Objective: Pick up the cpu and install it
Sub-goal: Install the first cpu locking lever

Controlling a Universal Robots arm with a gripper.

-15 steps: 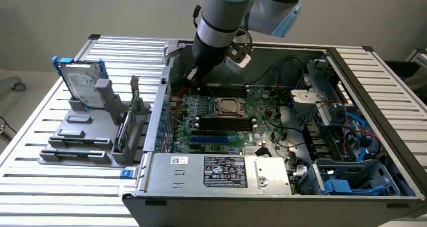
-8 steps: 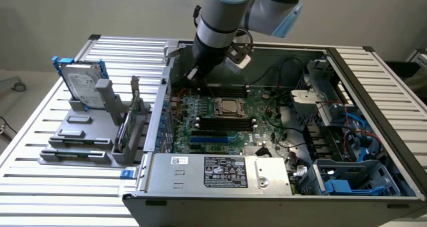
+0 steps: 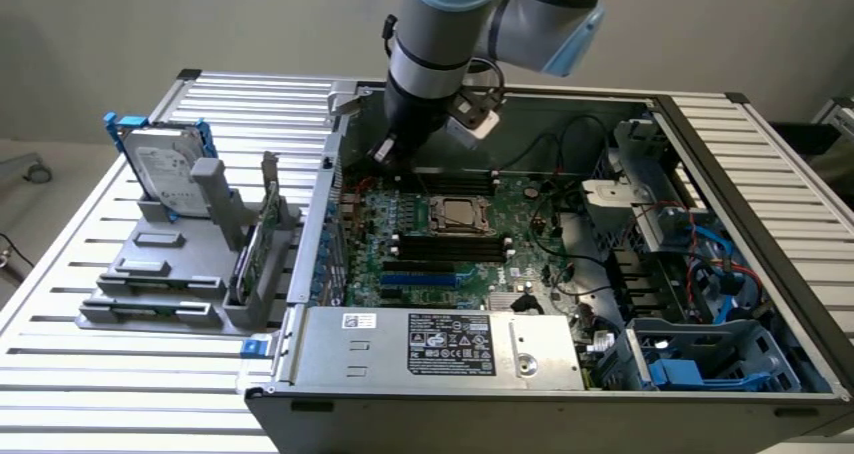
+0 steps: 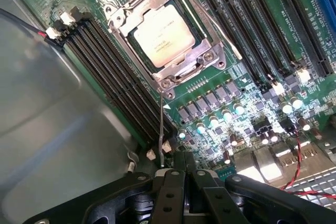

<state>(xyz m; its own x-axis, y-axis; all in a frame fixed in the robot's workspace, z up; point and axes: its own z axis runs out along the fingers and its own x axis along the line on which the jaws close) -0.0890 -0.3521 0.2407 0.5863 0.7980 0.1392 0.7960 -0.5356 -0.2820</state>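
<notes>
Silver-grey cpu (image 4: 164, 31) sits in its socket (image 4: 211, 59) on the motherboard (image 4: 247, 80); the wrist view shows the gripper (image 4: 185, 157), jaws together, beside a thin lever (image 4: 160, 124). Exterior view adds the arm (image 3: 434, 44) reaching into the open case (image 3: 534, 416).

Bright even light; glare on cpu (image 4: 164, 35).

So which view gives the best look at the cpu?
The wrist view: the cpu is close to the camera, its pale metal top plainly seated inside the socket frame. In the exterior view the cpu is a small square in the middle of the motherboard, far off.
</notes>
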